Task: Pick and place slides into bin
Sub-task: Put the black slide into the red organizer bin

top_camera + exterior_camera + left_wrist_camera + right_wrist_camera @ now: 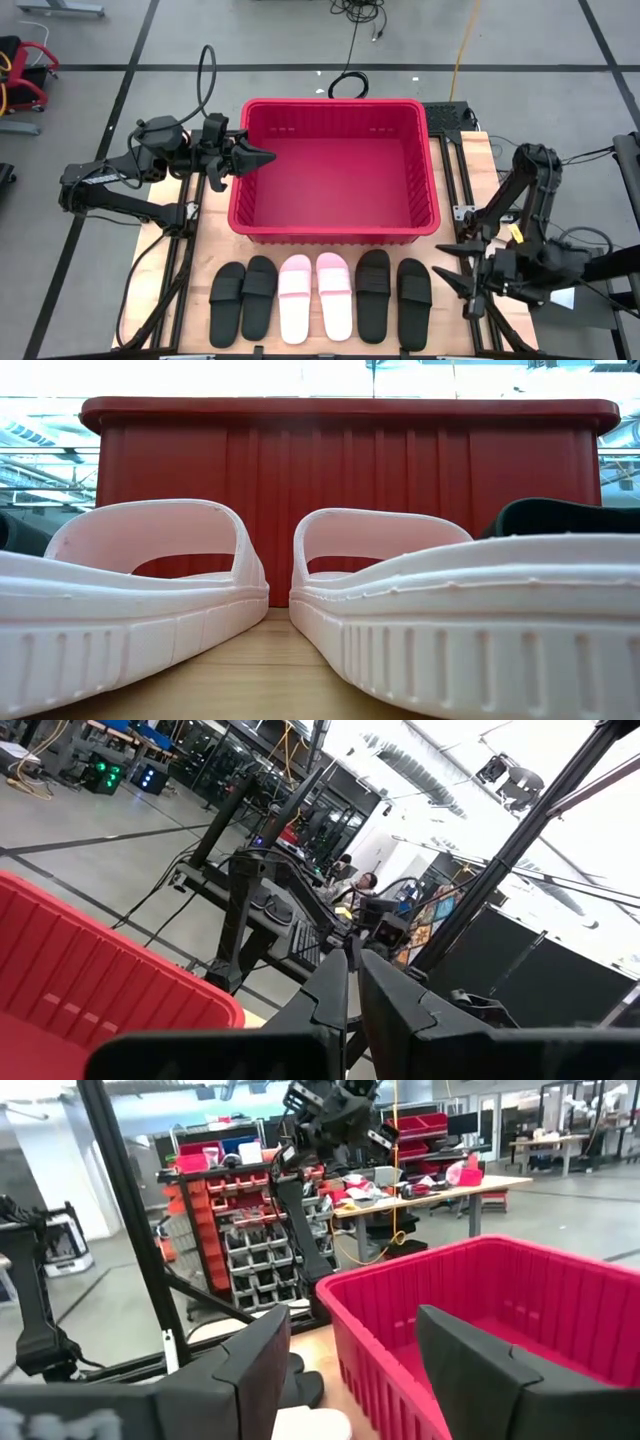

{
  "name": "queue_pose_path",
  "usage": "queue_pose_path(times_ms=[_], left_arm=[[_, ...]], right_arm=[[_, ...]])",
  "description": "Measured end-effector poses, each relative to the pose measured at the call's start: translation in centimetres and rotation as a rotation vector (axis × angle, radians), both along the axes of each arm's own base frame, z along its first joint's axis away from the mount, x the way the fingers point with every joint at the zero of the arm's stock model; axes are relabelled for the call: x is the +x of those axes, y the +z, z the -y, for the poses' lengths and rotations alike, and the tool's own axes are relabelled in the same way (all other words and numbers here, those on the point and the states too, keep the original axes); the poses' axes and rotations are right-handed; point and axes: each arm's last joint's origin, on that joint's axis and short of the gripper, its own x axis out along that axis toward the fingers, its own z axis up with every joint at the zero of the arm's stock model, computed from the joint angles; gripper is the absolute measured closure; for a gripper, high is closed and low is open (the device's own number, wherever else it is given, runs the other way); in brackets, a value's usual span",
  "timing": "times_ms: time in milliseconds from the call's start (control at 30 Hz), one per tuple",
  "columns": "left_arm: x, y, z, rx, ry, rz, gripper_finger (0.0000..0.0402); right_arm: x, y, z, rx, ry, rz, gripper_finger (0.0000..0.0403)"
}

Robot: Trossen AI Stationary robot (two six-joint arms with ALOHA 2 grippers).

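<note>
Right gripper (452,266): jaws spread wide, empty, beside the outermost black slide (413,301) at the tabletop's right edge.
Left gripper (268,157): pinched closed, empty, over the bin's (334,233) left rim.

A pale wooden surface (165,262) with black rails along its sides carries everything. On its far half sits the large rectangular bright red plastic bin (432,190) with ribbed walls and a thick rim. In front of it six flat open-toe slides lie side by side in a row, toes toward the bin: two matte black slides (243,298) at the left, two pale pink slides (315,297) in the middle, and two more black slides (393,296) at the right.
</note>
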Motion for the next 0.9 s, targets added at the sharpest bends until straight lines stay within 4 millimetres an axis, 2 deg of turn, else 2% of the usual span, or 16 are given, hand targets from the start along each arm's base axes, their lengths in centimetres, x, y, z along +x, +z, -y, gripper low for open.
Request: queue_pose_path(times_ms=[500,700,900], left_arm=[[0.0,0.0,0.0,0.001,0.0,0.0,0.0376],[0.0,0.0,0.0,0.006,0.001,0.0,0.0376],[0.0,0.0,0.0,0.006,0.001,0.0,0.0376]], right_arm=[[0.8,6.8,-1.3,-0.225,-0.016,-0.078,0.0187],[2.6,7.5,-2.3,-0.262,-0.068,-0.098,0.0187],[3.9,6.5,-3.9,-0.305,-0.088,-0.118,0.0185]])
